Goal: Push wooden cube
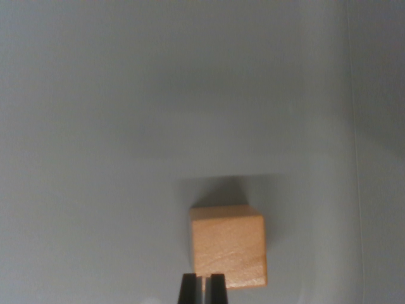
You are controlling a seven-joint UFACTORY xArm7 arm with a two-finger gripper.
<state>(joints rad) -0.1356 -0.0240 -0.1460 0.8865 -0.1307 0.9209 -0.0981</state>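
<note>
Wooden cube [228, 247] sits lower centre of frame, slightly right of middle, on pale grey desk [126, 126]. Cube has no long axis; sides near equal. Top face and far side face visible, edges roughly square to frame, turned only slightly. Grain lines run across top face. Soft shadow beyond cube, toward frame top. Claw [202, 290] at bottom edge, two dark fingertips nearly together, thin slit between, gripping nothing. Tips overlap cube's near lower-left edge; actual contact unclear.
</note>
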